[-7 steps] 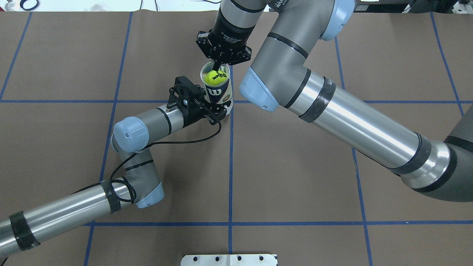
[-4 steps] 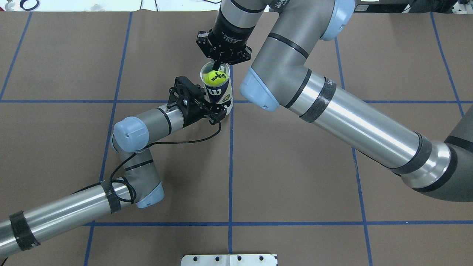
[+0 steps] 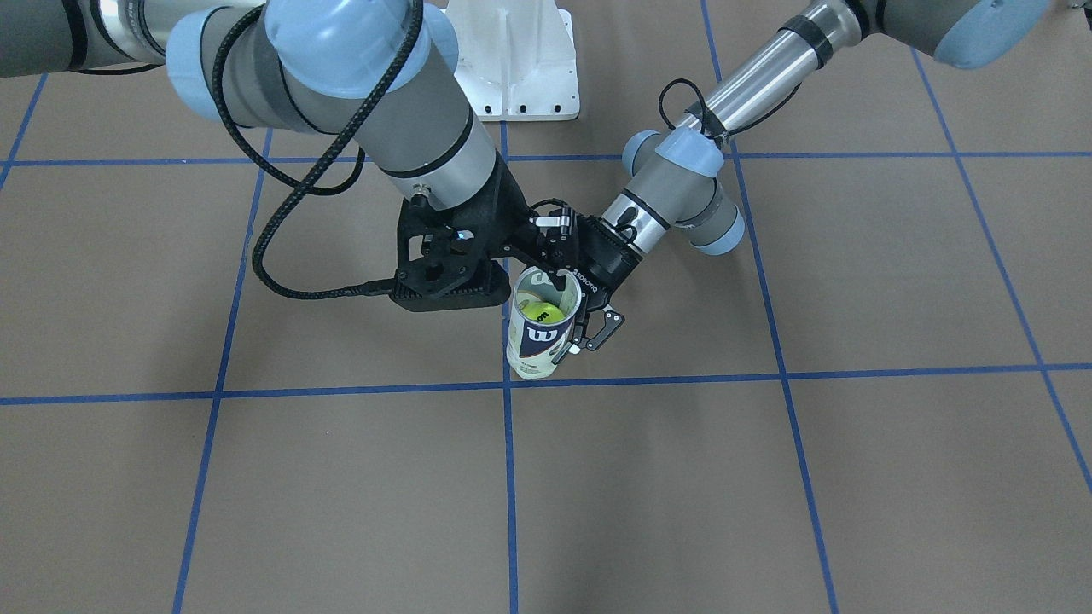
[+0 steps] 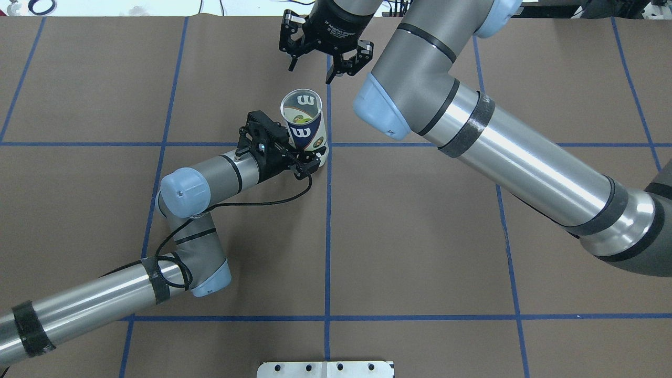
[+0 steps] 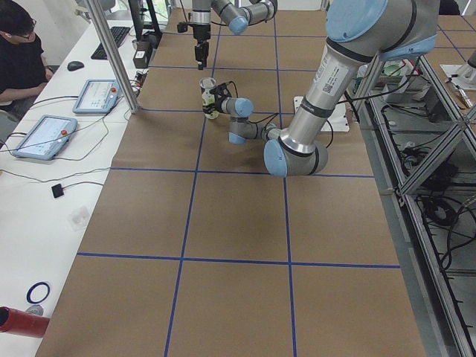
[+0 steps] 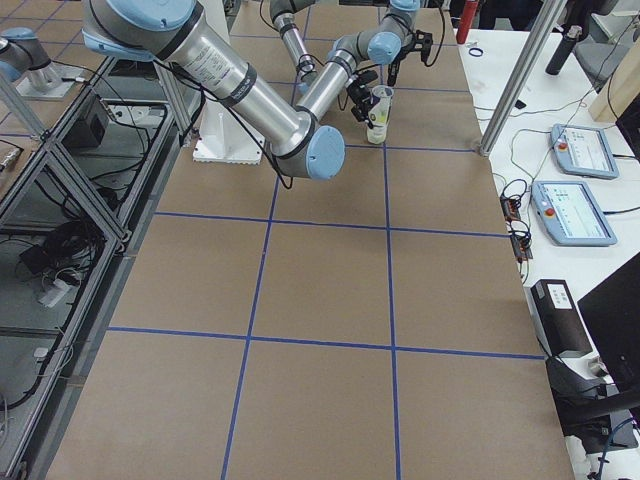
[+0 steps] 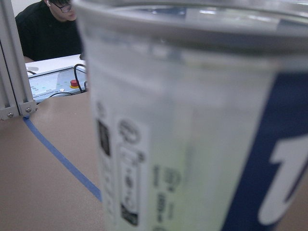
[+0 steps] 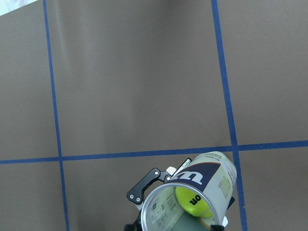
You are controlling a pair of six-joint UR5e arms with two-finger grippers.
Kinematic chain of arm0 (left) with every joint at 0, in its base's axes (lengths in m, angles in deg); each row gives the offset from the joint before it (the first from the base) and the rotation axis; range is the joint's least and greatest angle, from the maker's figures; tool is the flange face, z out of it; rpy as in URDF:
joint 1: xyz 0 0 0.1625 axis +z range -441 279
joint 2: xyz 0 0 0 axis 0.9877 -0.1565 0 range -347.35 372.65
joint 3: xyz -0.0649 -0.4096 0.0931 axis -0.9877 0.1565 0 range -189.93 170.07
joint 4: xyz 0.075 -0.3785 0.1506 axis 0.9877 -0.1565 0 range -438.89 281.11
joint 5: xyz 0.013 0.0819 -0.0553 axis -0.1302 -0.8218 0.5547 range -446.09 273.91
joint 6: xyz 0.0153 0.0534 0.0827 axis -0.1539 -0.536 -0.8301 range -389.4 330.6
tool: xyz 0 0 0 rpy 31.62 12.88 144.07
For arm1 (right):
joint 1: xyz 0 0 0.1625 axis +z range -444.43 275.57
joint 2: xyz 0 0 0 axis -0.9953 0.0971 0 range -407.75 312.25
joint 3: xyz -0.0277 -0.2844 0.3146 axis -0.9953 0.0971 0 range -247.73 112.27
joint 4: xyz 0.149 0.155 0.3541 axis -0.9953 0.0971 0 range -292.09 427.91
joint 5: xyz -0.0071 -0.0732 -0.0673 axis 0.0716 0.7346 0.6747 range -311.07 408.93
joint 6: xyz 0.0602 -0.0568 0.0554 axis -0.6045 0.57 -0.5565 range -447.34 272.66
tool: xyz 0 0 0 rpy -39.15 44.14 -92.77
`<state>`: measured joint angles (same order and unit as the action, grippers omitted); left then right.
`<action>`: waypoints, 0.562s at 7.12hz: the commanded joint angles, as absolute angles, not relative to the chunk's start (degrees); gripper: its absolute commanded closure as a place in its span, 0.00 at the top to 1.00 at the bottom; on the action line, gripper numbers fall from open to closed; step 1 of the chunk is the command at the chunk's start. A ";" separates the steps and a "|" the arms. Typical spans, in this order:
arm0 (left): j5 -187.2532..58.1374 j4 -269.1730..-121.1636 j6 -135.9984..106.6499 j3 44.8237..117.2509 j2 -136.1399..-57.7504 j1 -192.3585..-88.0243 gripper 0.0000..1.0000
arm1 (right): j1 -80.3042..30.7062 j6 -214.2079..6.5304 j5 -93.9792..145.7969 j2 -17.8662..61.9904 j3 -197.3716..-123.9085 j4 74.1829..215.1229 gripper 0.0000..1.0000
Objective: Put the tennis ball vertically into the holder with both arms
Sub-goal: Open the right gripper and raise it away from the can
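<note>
The right gripper (image 4: 311, 73) hangs spread open and empty at top centre of the overhead frame, clear of the can (image 4: 304, 126). The can stands upright just below it in the frame, mouth up. The left gripper (image 4: 310, 159) clasps the can low on its side. The yellow ball (image 8: 192, 199) lies inside, so I'd say the drop is done; the left arm is the nearer one.

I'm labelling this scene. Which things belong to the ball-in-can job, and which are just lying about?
Job:
holder
tennis ball, inside the holder
left gripper, clamped on the holder
right gripper, open, clear of the holder

Lying about:
white base
tablets
mouse
</note>
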<state>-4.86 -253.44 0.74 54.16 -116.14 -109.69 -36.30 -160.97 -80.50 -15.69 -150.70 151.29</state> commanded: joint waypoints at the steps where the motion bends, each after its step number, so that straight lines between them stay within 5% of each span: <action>1: -4.88 -253.44 0.74 54.05 -116.20 -109.65 0.93 | -34.25 -160.99 -82.72 -15.67 -150.79 151.23 1.00; 4: -4.79 -253.44 0.74 54.23 -116.20 -109.74 0.99 | -33.02 -160.73 -82.82 -15.58 -150.79 151.31 1.00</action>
<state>-4.80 -253.42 0.74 54.13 -116.17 -109.73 -33.52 -160.89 -82.74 -15.61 -150.79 151.24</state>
